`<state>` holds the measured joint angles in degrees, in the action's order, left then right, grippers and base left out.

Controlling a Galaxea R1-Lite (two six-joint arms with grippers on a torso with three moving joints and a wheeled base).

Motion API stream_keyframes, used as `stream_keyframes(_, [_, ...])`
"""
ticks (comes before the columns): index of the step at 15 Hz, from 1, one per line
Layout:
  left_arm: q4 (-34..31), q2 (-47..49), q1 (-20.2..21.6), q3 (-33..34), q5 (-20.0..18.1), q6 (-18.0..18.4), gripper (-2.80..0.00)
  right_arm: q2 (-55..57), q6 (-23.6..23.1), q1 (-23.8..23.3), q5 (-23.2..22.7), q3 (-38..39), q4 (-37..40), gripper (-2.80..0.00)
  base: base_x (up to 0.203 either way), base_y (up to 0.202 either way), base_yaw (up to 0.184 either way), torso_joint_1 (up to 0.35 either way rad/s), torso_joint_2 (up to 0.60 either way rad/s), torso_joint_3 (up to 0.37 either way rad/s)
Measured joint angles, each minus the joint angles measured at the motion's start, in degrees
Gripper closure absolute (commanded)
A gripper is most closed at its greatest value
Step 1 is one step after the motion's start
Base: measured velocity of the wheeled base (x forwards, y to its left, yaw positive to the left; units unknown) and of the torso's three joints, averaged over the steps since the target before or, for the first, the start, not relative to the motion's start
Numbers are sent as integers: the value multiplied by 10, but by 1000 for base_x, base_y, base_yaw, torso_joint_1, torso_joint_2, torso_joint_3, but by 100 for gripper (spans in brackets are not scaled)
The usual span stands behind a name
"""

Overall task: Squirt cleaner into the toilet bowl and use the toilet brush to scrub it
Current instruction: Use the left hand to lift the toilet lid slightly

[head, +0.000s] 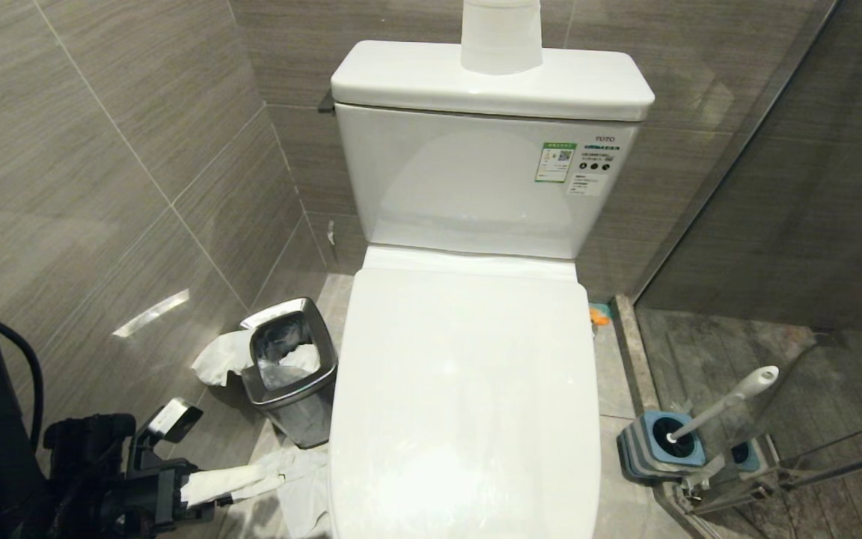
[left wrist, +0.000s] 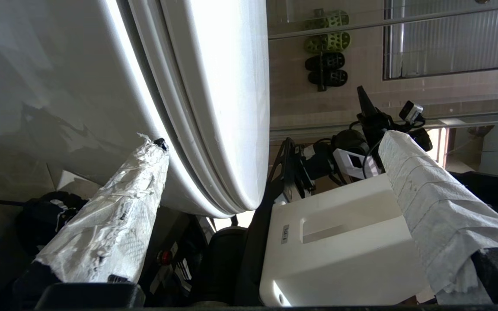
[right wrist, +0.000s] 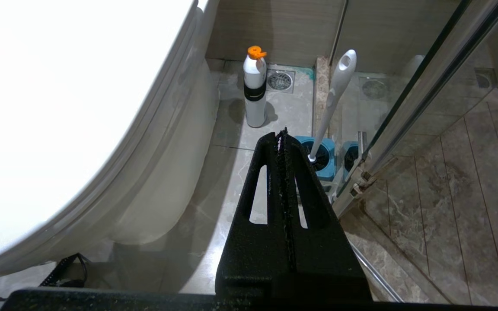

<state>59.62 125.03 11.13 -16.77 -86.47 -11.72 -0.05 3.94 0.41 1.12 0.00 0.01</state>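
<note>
The white toilet's lid (head: 465, 389) is down, so the toilet bowl's inside is hidden. My left gripper (head: 236, 449) is low at the toilet's front left, open wide, both fingers wrapped in white paper. In the left wrist view one fingertip (left wrist: 160, 144) sits close under the bowl's rim, the other (left wrist: 398, 142) stands far off, and the lid's front edge (left wrist: 240, 190) lies between them. The toilet brush (head: 723, 404) leans in its blue holder (head: 659, 442) on the floor at the right. My right gripper (right wrist: 281, 131) is shut and empty above the floor, facing the brush (right wrist: 337, 90). The cleaner's white, orange-capped bottle (right wrist: 254, 86) stands beside the toilet.
A square steel waste bin (head: 289, 374) with tissue in it stands left of the toilet. More tissue (head: 304, 486) lies on the floor by my left gripper. A glass shower partition (head: 775, 224) closes the right side. A paper roll (head: 500, 34) sits on the tank.
</note>
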Motion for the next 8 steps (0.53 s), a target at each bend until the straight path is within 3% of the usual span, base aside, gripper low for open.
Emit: stream_keyframes(8, [57, 15, 4, 4, 9, -5, -280, 0, 0, 0, 0, 0, 0, 0, 0, 0, 0, 0, 0, 0])
